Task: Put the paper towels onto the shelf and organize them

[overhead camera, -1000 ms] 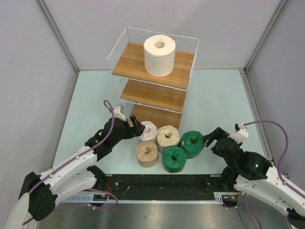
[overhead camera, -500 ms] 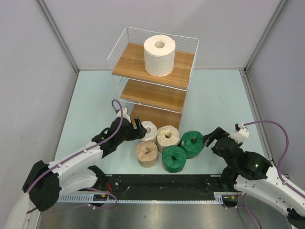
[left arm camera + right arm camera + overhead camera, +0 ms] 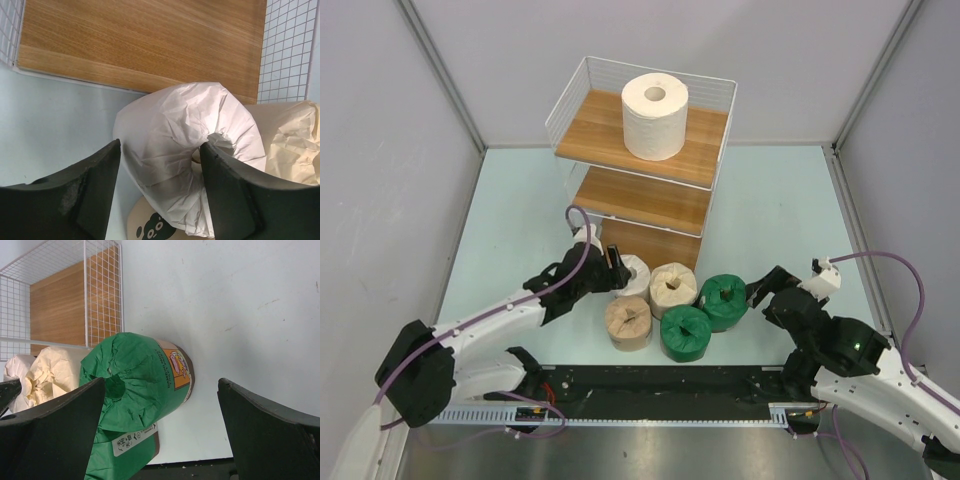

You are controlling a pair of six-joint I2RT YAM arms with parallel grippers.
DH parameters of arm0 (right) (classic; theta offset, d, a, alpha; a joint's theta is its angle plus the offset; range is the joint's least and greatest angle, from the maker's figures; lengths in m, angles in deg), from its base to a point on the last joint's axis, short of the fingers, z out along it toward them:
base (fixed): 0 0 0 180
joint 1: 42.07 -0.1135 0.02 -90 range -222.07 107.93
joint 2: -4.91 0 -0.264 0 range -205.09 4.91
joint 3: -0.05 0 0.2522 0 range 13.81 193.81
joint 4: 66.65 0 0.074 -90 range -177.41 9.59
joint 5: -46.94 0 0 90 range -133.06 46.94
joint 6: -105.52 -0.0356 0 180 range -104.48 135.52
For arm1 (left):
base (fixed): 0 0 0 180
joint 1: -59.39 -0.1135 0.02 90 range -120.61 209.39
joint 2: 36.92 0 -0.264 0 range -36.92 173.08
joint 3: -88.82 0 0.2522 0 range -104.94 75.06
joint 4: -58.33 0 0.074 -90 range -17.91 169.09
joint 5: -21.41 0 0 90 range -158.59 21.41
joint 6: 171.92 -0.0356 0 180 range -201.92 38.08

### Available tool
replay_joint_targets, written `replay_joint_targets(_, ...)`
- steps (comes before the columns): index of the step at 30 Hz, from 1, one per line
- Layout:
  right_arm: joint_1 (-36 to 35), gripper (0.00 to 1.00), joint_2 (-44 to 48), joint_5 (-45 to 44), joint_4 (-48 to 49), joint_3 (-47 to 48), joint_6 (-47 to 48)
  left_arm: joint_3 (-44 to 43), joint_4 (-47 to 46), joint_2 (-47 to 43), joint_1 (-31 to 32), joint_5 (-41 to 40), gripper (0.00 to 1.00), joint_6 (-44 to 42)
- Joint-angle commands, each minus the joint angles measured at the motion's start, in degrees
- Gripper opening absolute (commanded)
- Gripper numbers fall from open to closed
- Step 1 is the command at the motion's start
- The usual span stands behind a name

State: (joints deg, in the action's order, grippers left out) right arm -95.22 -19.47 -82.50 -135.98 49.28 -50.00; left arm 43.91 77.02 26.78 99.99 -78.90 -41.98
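a: location of shelf [image 3: 588,128]?
b: far middle of bench [image 3: 510,220], upright, three wooden boards in thin white wire. plain white roll [image 3: 655,117] standing on end about mid-way along top board.
a: other paper towels?
b: five, all on bench in a tight cluster just in front of bottom board. back row, left to right: white-wrapped roll [image 3: 634,275], far tan roll [image 3: 672,288], far green roll [image 3: 724,302]. front row: near tan roll [image 3: 628,322], near green roll [image 3: 686,333]. all on end, twisted wrap tops up, neighbours touching or nearly so.
a: left hand [image 3: 612,264]?
b: stretched from the left onto white-wrapped roll. in left wrist view, one finger [image 3: 75,200] outside the roll's wall, other finger [image 3: 240,200] at the tucked hollow in its top, crumpled white wrap between them. partly spread; cannot tell whether clamped on the wrap or only touching. roll resting on bench, bottom board right behind it, far tan roll touching its right side.
a: right hand [image 3: 763,290]?
b: low over bench just right of far green roll, fingers spread wide, holding nothing. in right wrist view, far green roll straight ahead between the two fingers' lines, orange label on its side, near green roll below it with a white label. cannot tell contact with either finger.
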Motion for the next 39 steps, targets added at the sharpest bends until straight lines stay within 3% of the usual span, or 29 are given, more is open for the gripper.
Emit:
replay_joint_targets(1,-0.03,1.00,-0.14,-1.52,0.82,-0.31,-0.49,-3.12,3.50,-0.07,1.06,-2.17,0.65,-1.71)
replay_joint_targets(7,-0.03,1.00,-0.23,-1.60,0.64,-0.22,-0.75,-3.64,6.40,-4.18,1.24,-0.68,0.52,-2.33)
replay_joint_targets(15,-0.03,1.00,-0.23,-1.34,0.90,-0.48,-0.67,-8.82,16.77,-17.81,1.32,-0.59,0.52,-3.11)
replay_joint_targets(19,-0.03,1.00,-0.58,-0.82,1.87,-0.83,-0.75,-15.84,21.69,-22.12,1.32,-0.42,0.52,-4.61)
replay_joint_targets(29,0.06,1.00,-0.49,-0.29,2.40,-0.92,-0.67,-32.37,28.64,-25.20,1.32,8.90,0.53,-7.95)
replay_joint_targets(35,0.15,1.00,-0.67,-0.11,2.57,-0.92,-0.58,-47.75,32.86,-24.07,1.32,2.76,0.55,-6.63)
replay_joint_targets(39,0.15,1.00,-0.23,0.24,1.61,-0.92,-0.93,-55.74,30.67,-22.49,1.32,0.47,0.55,-6.98)
